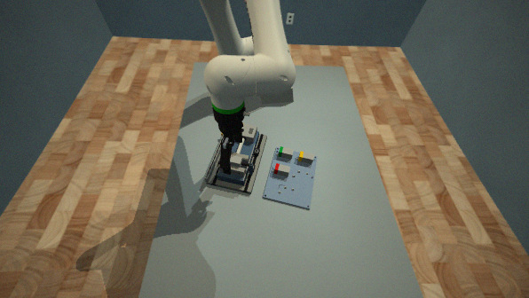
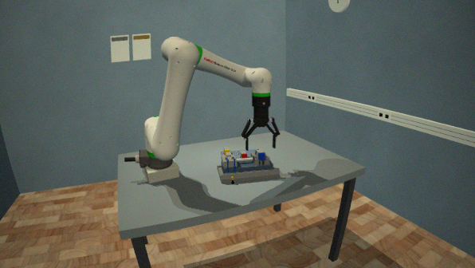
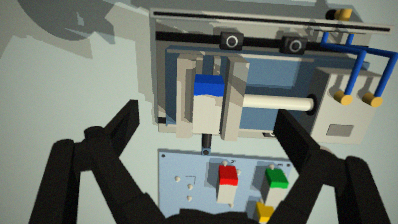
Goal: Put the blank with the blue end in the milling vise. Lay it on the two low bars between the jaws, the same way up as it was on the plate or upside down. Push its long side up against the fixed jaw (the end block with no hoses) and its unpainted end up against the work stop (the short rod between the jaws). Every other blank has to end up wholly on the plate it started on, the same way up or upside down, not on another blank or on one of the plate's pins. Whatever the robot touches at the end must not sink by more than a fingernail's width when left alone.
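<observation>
Blue end up top in my wrist view: the blank (image 3: 207, 102) with the blue end is sitting in the milling vise (image 3: 260, 75), lying between the two jaw blocks, painted end pointing toward the rail side of the vise and the plain end pointing toward the plate. There's a short dark rod, the work stop (image 3: 205, 146), right at that plain end; I can't tell from here whether they actually touch. The block on one long side of the blank has a pale rod running off to the end block with the blue hoses (image 3: 360, 70), and the block on the other long side has none. The blank looks snug between them, but I can't say for sure which faces are in contact.

My gripper (image 2: 260, 139) is hanging above the vise with the fingers (image 2: 246, 133) spread all the way apart and nothing between them. In the exterior view it's well clear of the vise top, pointing straight down.

The plate (image 1: 293, 195) sits just beside the vise, roughly mid-tabletop (image 1: 311, 248), on the side away from the tabletop's left long edge in the top view. Three other blanks are on it: green end (image 1: 284, 153), yellow end (image 1: 303, 157) and red end (image 1: 280, 170), all lying flat and apart from each other. A few small pins (image 1: 284, 190) show on the bare part of the plate.
</observation>
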